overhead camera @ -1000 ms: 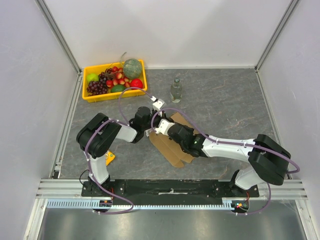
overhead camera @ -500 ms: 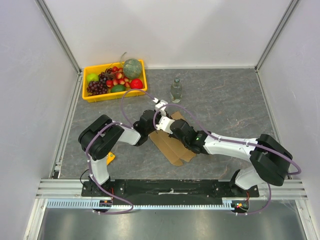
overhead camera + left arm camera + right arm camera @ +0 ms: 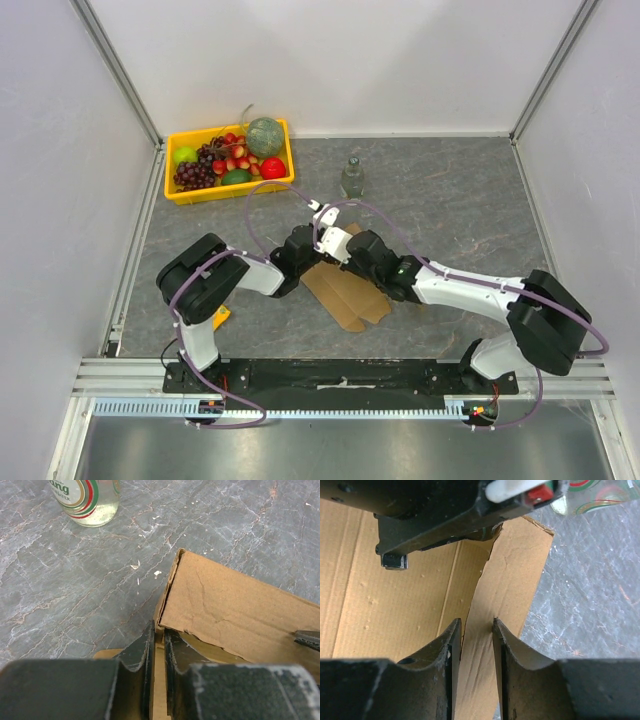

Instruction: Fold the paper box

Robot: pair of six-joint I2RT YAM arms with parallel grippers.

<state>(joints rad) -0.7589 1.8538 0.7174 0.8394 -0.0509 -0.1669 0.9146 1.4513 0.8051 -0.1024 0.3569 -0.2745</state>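
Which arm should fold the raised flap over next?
Likely right: the right pincer straddles the raised flap of the paper box, while the left pincer is clamped on the box's edge and better used as the anchor.

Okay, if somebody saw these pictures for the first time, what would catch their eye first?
The brown paper box at the center of the table, with the left jaws pinching its edge and the right jaws straddling a raised flap. Next, the yellow bin heaped with colorful fruit at the far left, and a clear bottle standing just beyond the box.
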